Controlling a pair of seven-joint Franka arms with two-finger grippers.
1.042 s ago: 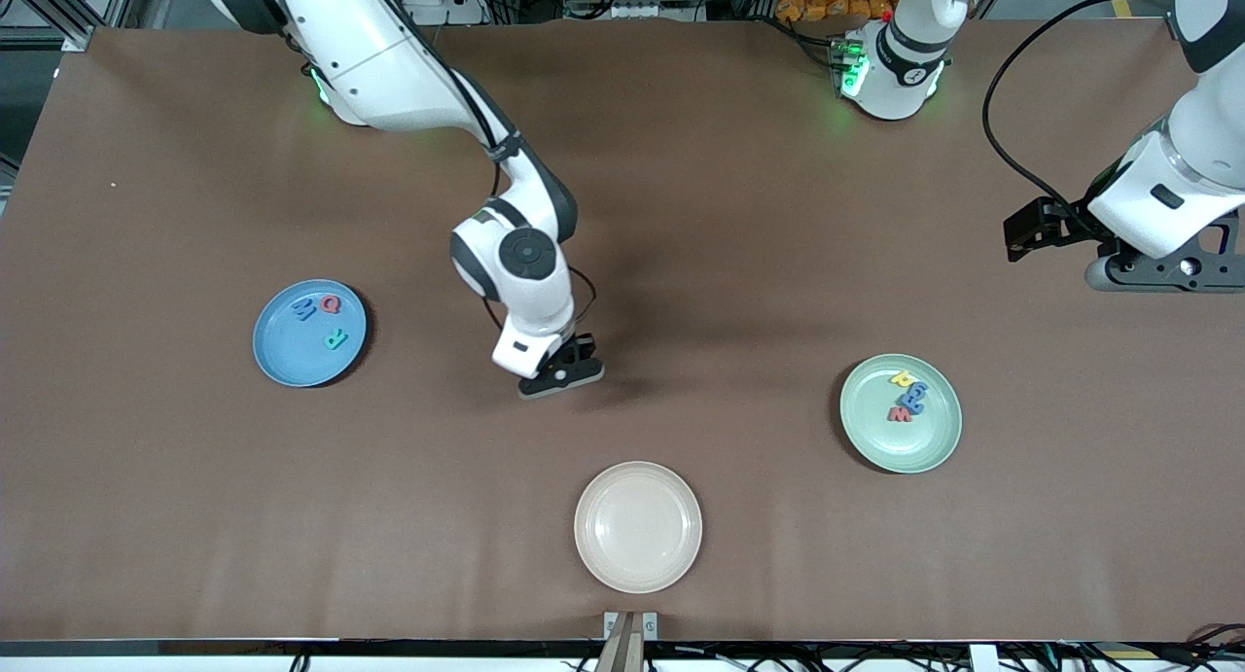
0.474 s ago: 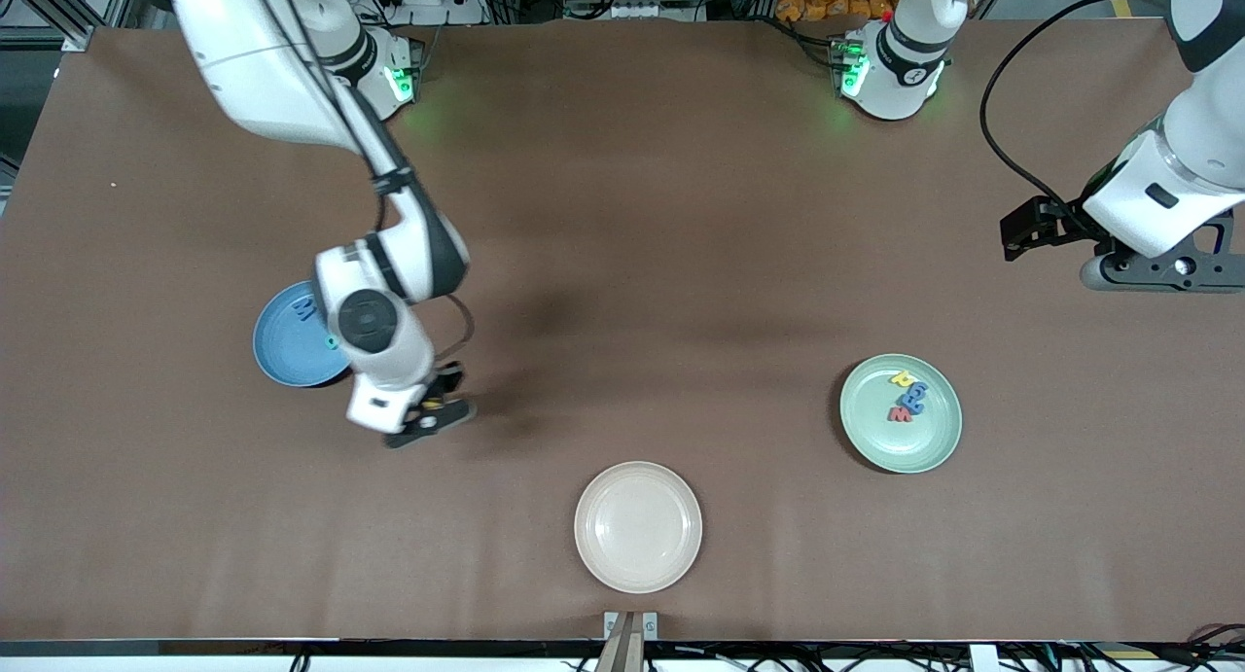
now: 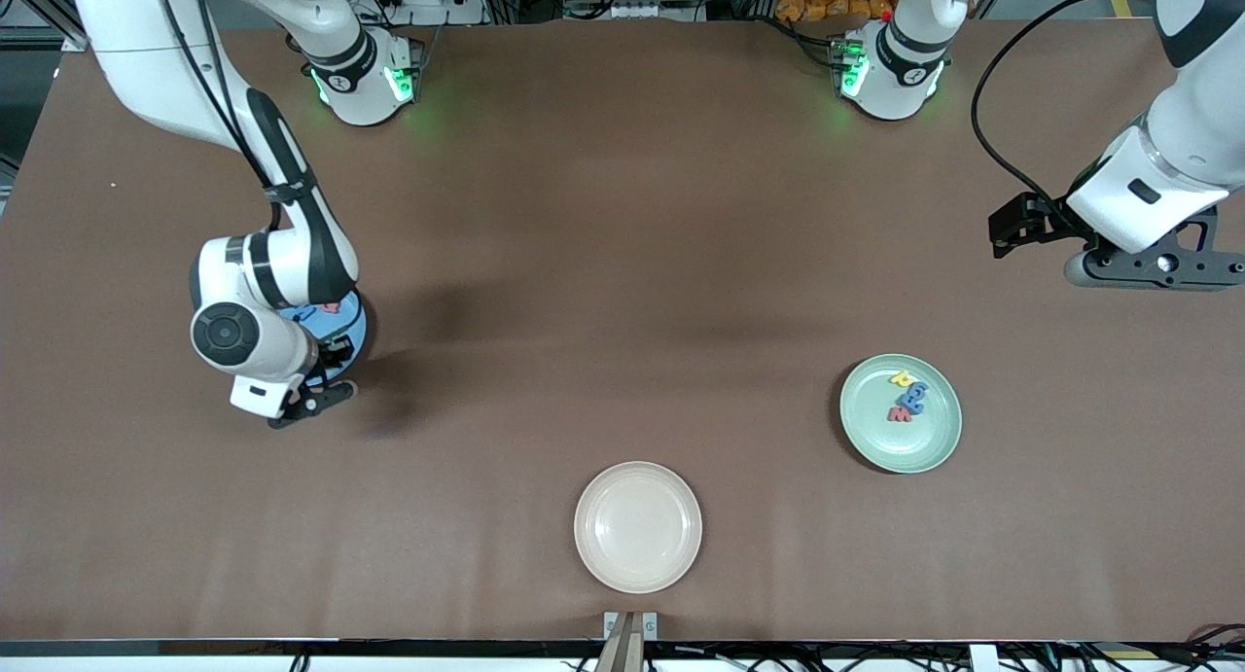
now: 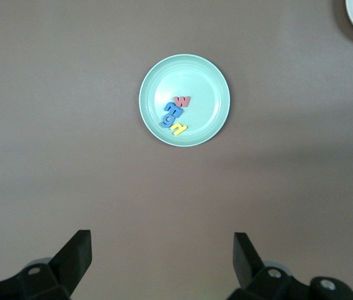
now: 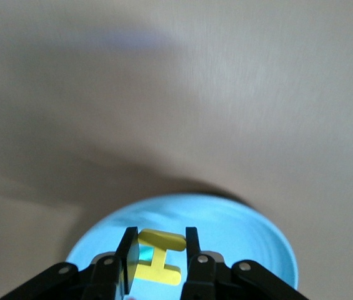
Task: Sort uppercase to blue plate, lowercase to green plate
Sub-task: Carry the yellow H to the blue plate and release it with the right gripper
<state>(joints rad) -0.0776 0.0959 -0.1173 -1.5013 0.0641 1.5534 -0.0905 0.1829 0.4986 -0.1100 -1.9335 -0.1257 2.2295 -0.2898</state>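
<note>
The right claw (image 5: pixel 157 253) pinches the yellow H (image 5: pixel 159 256) and hangs over the blue plate (image 5: pixel 251 228). The blue plate sits at the right arm's end of the worktop (image 3: pixel 622 244). The left claw (image 4: pixel 162 259) is spread wide and waits high over the worktop, near the green plate (image 3: pixel 934 443). Four small letters (image 3: pixel 907 396) lie in the green plate. The cream plate (image 3: pixel 638 526) sits between the two plates, nearer the front camera.

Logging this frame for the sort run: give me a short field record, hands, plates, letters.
right hand: shut on yellow H, over blue plate
left hand: open, empty, waiting above the table at the left arm's end
blue plate: mostly hidden by the right arm in the front view
green plate: holds four lowercase letters
cream plate: empty, nearest the front camera
</note>
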